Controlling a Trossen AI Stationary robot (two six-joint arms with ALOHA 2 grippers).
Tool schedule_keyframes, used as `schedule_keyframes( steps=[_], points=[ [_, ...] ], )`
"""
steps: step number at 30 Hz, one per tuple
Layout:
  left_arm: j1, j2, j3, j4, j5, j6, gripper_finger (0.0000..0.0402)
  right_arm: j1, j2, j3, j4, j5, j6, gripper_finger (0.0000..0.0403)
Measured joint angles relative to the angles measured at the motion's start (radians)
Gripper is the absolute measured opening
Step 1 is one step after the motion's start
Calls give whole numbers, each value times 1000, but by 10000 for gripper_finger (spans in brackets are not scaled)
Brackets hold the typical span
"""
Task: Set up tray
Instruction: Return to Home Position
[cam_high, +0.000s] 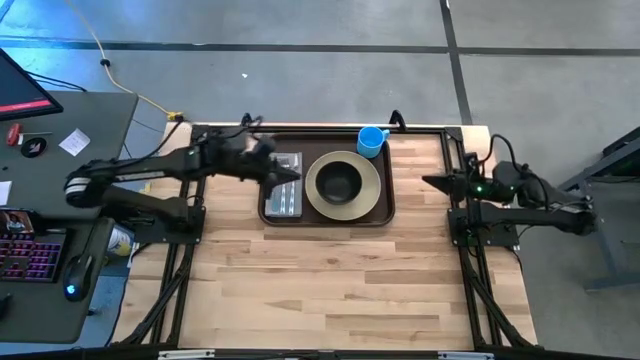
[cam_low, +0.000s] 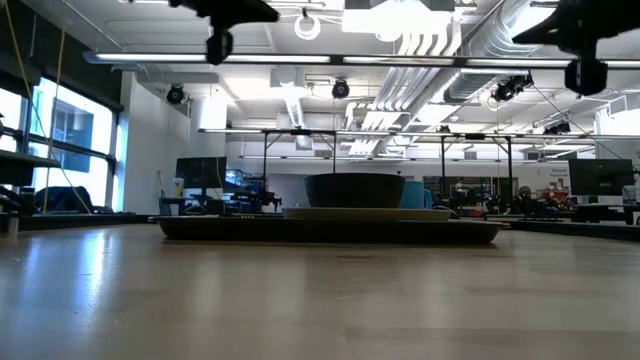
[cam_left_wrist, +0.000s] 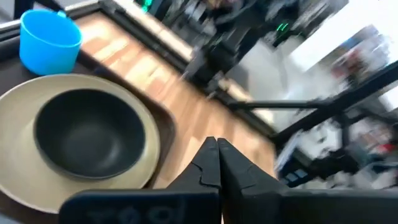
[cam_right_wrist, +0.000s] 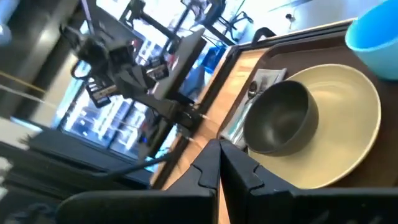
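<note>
The dark brown tray (cam_high: 325, 143) lies flat on the far half of the wooden table. On it rest a grey napkin with cutlery (cam_high: 284, 197), a round beige plate (cam_high: 372, 190) carrying a dark bowl (cam_high: 341, 182), and a blue cup (cam_high: 371, 140) at the far right corner. My left gripper (cam_high: 290, 173) hovers shut above the napkin, raised well clear in the low view (cam_low: 218, 45). My right gripper (cam_high: 430, 183) is shut and waits in the air off the tray's right edge (cam_low: 585, 75). Both wrist views show shut fingers, left (cam_left_wrist: 217, 155) and right (cam_right_wrist: 219, 155).
Bare wood fills the near half of the table (cam_high: 330, 290). Black arm frames stand at the left (cam_high: 185, 215) and right (cam_high: 470, 225) edges. A desk with a keyboard and mouse (cam_high: 40, 260) sits beyond the left edge.
</note>
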Motion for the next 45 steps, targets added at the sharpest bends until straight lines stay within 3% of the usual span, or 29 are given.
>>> schedule_keyframes(
  steps=[5, 8, 12, 19, 24, 29, 35, 40, 45],
  points=[
    [3, -201, -225, 148, -30, -88, 43, 0, -156, -113, 23, 51, 59, 0],
    [3, -313, -372, 237, -67, -162, 30, 0, -231, -178, 70, 85, 69, 0],
    [3, -444, -562, 395, -91, -272, 20, 0, -211, -239, 118, 58, 70, 0],
    [3, -614, -807, 563, -112, -419, 29, 0, -210, -415, 373, 2, 141, 0],
    [3, -711, -897, 578, -108, -466, 21, 0, -211, -552, 624, -12, 208, 0],
    [3, -796, -975, 569, -54, -527, 26, 0, -208, -546, 619, -30, 196, 0],
    [2, -861, -976, 503, -11, -552, 22, 0, -209, -546, 644, -68, 203, 0],
    [-16, -872, -976, 522, -16, -566, 22, 0, -209, -546, 644, -76, 203, 0],
    [-121, -872, -977, 522, -106, -510, 24, 41, -209, -546, 644, -59, 204, 0]
  ],
)
